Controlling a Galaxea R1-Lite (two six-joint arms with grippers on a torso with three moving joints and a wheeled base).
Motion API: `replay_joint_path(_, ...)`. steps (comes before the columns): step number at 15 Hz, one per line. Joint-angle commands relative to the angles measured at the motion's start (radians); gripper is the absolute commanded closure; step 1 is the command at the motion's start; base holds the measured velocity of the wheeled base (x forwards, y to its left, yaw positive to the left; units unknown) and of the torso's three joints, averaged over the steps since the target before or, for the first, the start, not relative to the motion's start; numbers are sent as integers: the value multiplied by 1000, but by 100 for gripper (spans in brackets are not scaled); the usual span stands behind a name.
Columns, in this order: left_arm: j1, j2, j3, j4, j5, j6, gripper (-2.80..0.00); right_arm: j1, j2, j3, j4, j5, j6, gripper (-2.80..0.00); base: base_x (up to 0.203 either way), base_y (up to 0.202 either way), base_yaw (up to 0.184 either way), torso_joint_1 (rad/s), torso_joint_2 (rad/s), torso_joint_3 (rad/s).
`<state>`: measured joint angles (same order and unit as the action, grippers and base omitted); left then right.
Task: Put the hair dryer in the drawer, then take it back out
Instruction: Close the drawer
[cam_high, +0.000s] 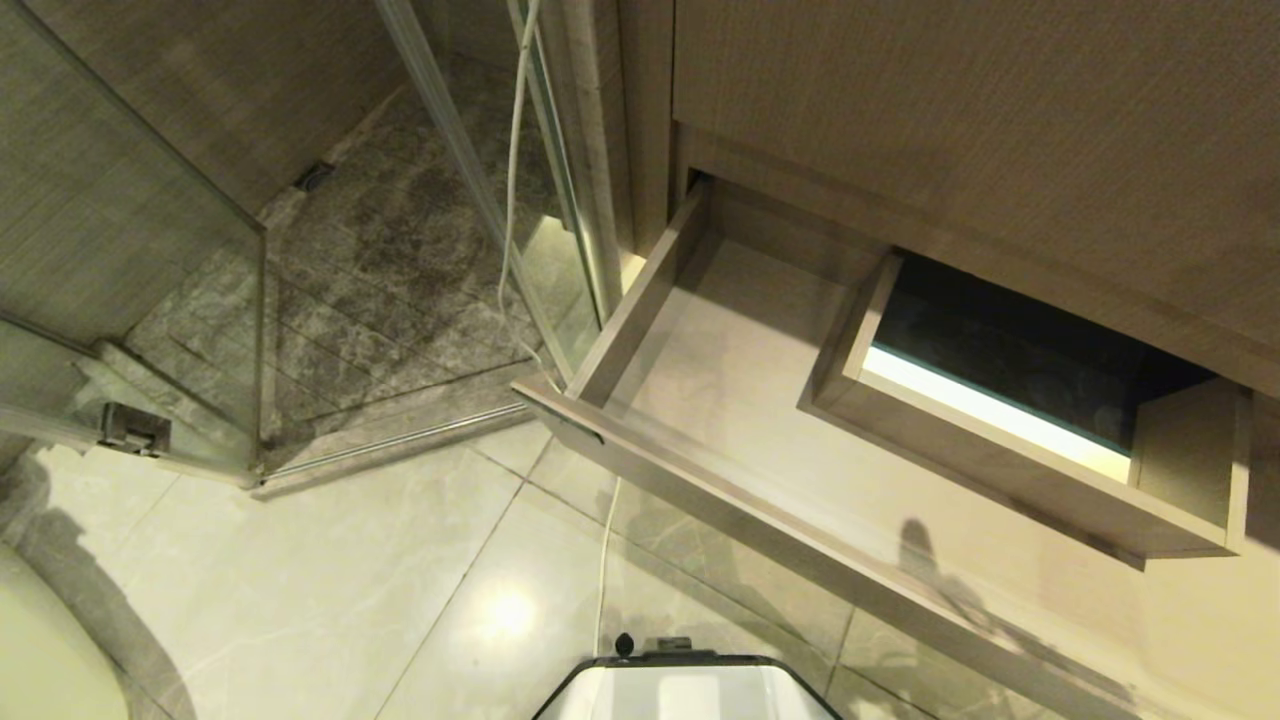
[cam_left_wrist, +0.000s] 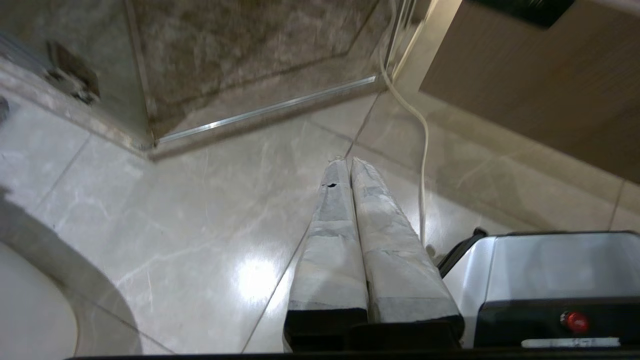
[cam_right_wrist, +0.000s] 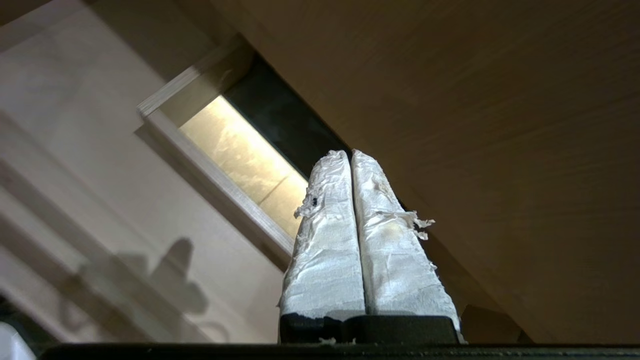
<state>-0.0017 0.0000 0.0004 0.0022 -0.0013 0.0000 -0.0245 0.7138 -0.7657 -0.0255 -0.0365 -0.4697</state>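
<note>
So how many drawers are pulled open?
1: the wide light wood-grain drawer under the vanity on the right, hair dryer not visible inside. Others may be hidden outside the view.

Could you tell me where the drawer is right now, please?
In the head view the drawer stands pulled open on the right, under the wood-grain cabinet front, beside the glass shower enclosure; no hair dryer shows inside.
</note>
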Motion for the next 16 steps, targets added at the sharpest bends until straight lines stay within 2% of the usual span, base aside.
replay_joint_path(1,0,0,1,-2,0,0,0,0,-2,2,-1,0,-3,0,0,0,0,0,359,350)
replay_joint_path(5,0,0,1,-2,0,0,0,0,1,-1,-7,0,2,0,0,0,0,-41,337,303)
replay_joint_path(11,0,0,1,-2,0,0,0,0,3,-9,12,10,17,0,0,0,0,34,149,168)
replay_joint_path(16,0,0,1,-2,0,0,0,1,1,-7,13,9,19,0,4,8,-156,19,44,38)
